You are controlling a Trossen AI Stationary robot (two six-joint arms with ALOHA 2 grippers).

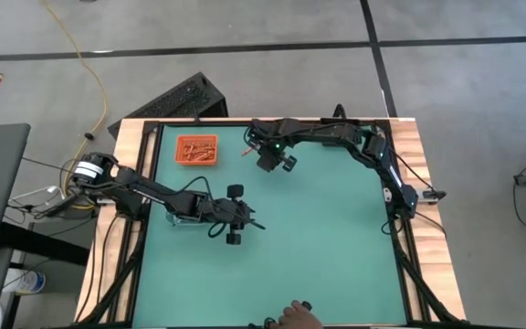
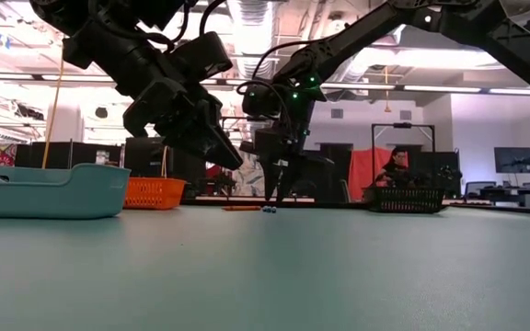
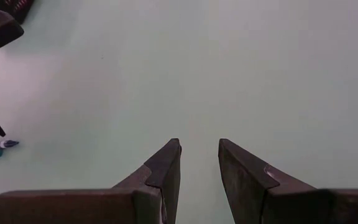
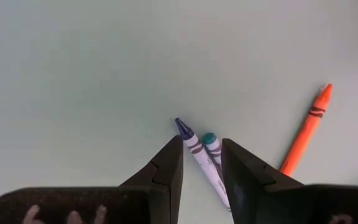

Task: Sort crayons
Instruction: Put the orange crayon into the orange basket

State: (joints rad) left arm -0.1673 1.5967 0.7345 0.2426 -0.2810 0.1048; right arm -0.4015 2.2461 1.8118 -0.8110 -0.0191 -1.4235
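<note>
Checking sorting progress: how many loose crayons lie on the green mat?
3: purple-tipped crayon and teal-tipped crayon between the right gripper fingers, orange crayon beside; others may be hidden.

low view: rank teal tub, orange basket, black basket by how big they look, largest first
1. Teal tub: widest by far, though it looks nearest the camera, so part of that may be nearness.
2. Black basket and orange basket: they look about alike, the black one slightly wider, the orange one slightly taller. I won't rank them.
</note>
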